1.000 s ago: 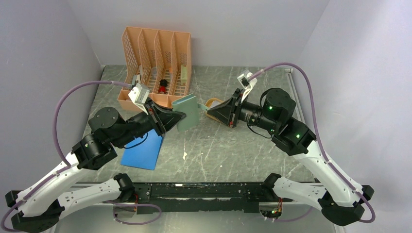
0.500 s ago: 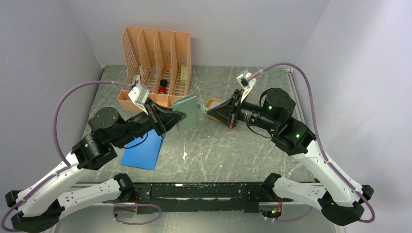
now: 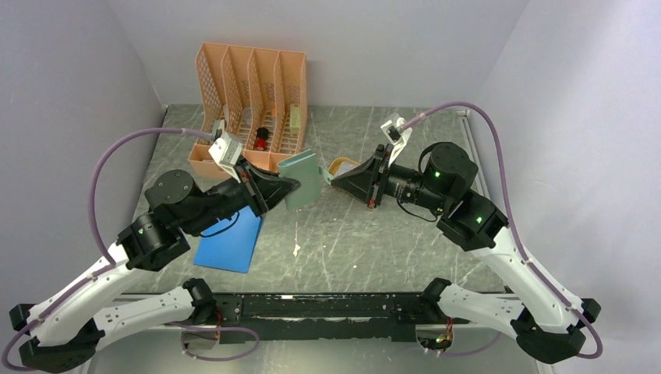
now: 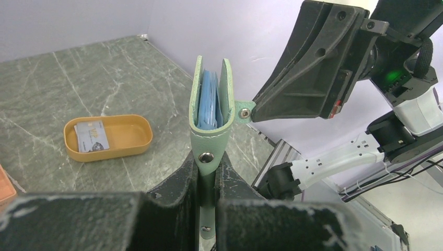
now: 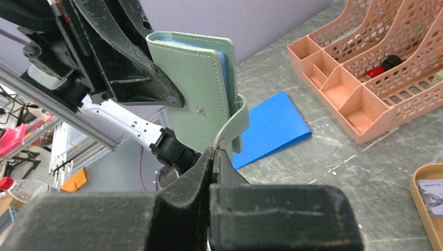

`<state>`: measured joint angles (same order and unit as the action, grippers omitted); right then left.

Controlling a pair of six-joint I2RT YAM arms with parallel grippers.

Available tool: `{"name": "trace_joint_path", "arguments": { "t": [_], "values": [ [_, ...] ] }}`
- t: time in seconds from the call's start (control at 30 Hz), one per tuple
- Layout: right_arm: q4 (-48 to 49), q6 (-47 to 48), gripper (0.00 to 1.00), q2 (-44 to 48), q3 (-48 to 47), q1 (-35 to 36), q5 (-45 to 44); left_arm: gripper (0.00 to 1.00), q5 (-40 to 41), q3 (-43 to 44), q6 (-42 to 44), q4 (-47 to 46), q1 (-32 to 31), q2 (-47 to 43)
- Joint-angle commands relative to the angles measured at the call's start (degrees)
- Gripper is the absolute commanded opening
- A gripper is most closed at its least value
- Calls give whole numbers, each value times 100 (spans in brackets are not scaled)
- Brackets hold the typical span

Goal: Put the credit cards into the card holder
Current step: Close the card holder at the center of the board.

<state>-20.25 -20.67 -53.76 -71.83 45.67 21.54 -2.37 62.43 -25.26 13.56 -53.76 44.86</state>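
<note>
Black left gripper point(image 4: 208, 163): its two fingers are pressed on the left side edge of the sage-green folding leather card holder point(image 4: 209, 137), which we see standing upright above the table.
Black right gripper point(image 5: 215, 152): its fingers are closed together on the thin green snap-button tab point(image 5: 236, 124) that comes out from the side of the card holder.
Card holder: it hangs in the air between the two grippers, a little open at the top, and pale blue inner pockets point(image 4: 208, 102) show between the green covers.
Credit cards point(image 4: 93, 136): these thin pale grey-white cards lie in the mustard-yellow oval plastic tray point(image 4: 142, 140), which sits on the table well apart from the card holder; we cannot tell how many there are.
Blue pad point(image 3: 230, 243): this flat rectangular pad lies on the table under the left arm.
Organiser point(image 3: 251, 82): this orange mesh desk rack stands at the far side of the grey marble-patterned table point(image 3: 374, 241), behind the left gripper.
</note>
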Motion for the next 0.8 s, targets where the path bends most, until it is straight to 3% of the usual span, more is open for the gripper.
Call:
{"name": "trace_joint_path", "arguments": {
  "t": [0.0,0.77],
  "values": [
    [-26,95,0,25,-87,12,140,5,-83,319,151,-223,-13,209],
    [-216,224,0,-336,-270,17,417,5,-358,515,126,-432,-17,629]
  ]
}}
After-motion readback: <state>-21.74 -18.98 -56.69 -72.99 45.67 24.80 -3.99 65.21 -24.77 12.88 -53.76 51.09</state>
